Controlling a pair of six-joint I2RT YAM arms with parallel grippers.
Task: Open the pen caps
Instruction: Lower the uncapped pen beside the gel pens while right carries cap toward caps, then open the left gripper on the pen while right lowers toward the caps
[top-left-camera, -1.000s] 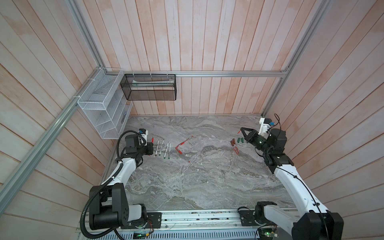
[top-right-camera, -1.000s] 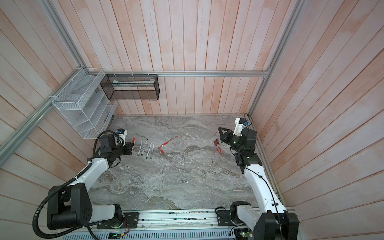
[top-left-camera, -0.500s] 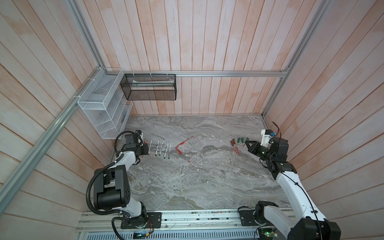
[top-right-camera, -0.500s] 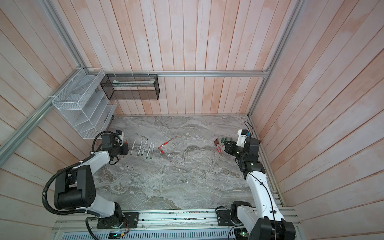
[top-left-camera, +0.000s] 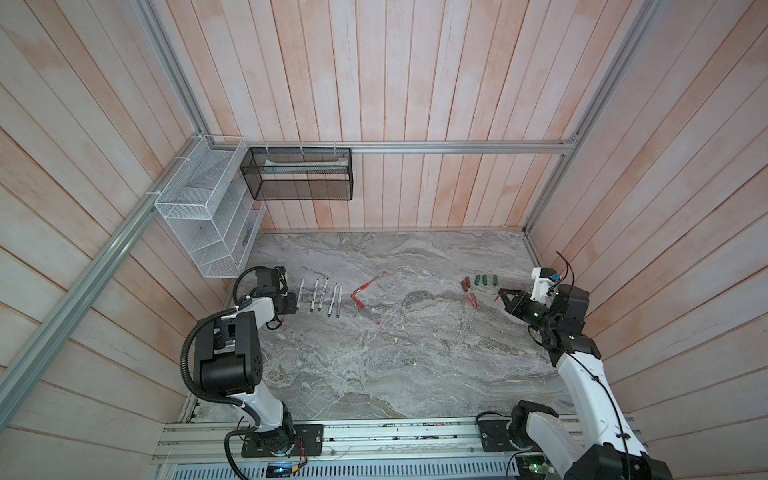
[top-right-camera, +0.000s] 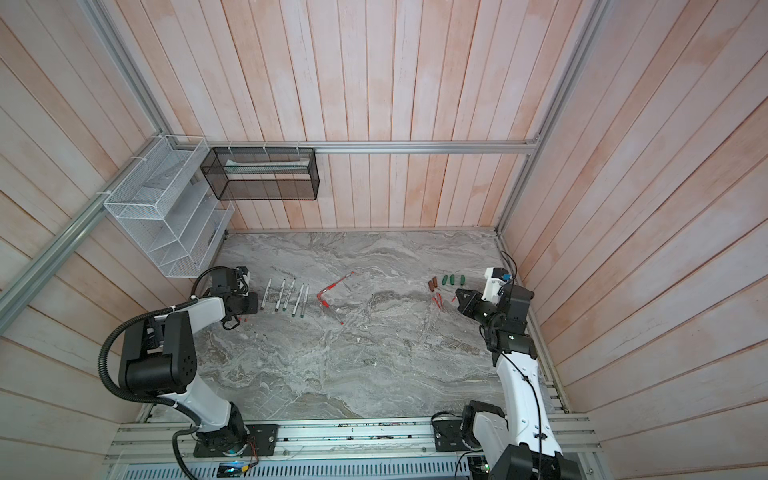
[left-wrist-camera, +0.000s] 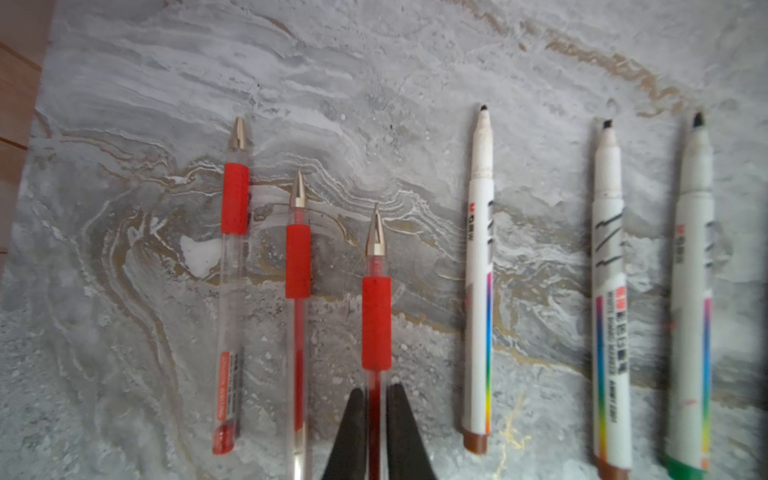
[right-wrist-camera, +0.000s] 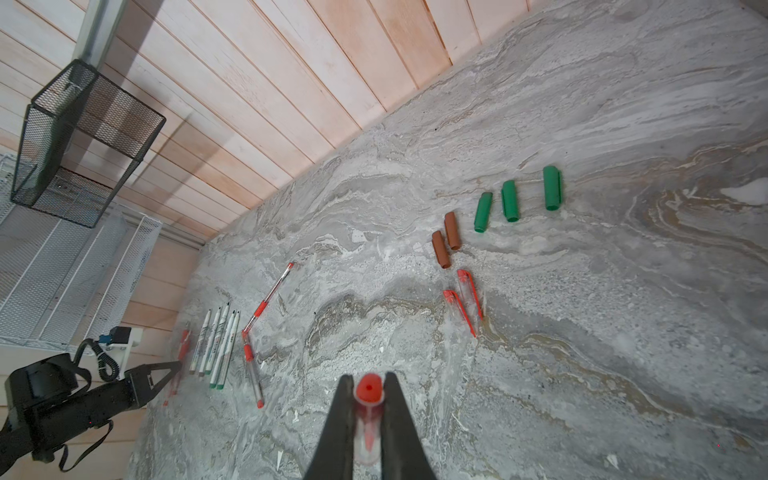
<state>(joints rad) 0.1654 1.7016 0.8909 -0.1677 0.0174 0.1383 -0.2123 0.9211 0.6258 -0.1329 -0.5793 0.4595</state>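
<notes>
Left wrist: left hand (left-wrist-camera: 376, 388) pinches pen (left-wrist-camera: 376, 322); right hand (right-wrist-camera: 369, 376) pinches red cap (right-wrist-camera: 368, 392), seemingly near table (right-wrist-camera: 582, 374) edge.

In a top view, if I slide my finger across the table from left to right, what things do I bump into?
First the left gripper holding a red pen → white markers → two red pens in a V → brown caps → green caps → right gripper holding a red cap.

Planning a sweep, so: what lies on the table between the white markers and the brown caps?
Two red pens forming a V, otherwise bare marble; both top views show it.
</notes>
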